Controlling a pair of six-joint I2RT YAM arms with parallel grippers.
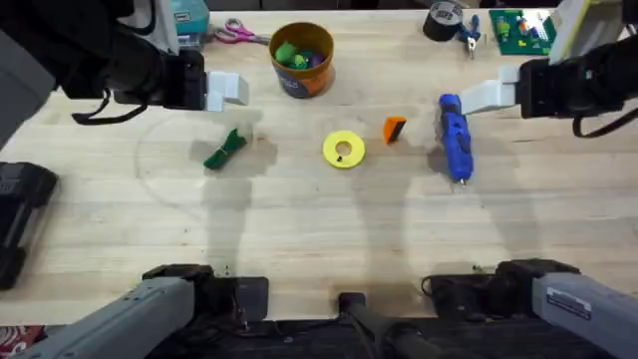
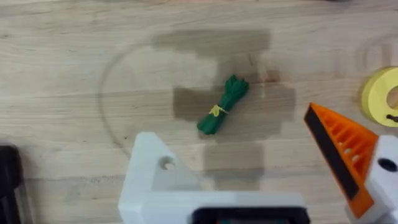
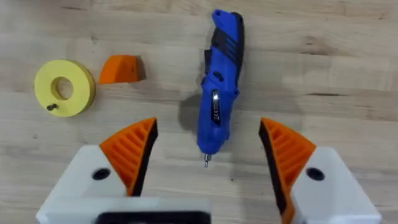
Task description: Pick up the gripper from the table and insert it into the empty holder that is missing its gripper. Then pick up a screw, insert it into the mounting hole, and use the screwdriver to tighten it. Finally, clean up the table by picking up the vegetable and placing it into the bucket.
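Observation:
The orange gripper point(image 1: 395, 129) point(image 3: 121, 68) lies loose on the table between the yellow disc point(image 1: 344, 150) and the blue screwdriver point(image 1: 455, 137). A tiny dark screw point(image 3: 51, 107) rests on the disc's edge. My left gripper point(image 1: 234, 92) point(image 2: 229, 134) is open above the green vegetable point(image 1: 226, 150) point(image 2: 222, 106). One of its fingers is the bare white holder point(image 2: 155, 174) with a small hole; the other carries an orange pad. My right gripper point(image 1: 488, 97) point(image 3: 208, 134) hangs open over the screwdriver point(image 3: 219, 93). The bucket point(image 1: 301, 58) stands at the back centre.
Green and purple toys lie in the bucket. Scissors point(image 1: 236, 33), a black tape roll point(image 1: 443, 20), blue-handled pliers point(image 1: 469, 33) and a green board point(image 1: 521, 30) line the back edge. A black object point(image 1: 20, 214) sits at the left edge.

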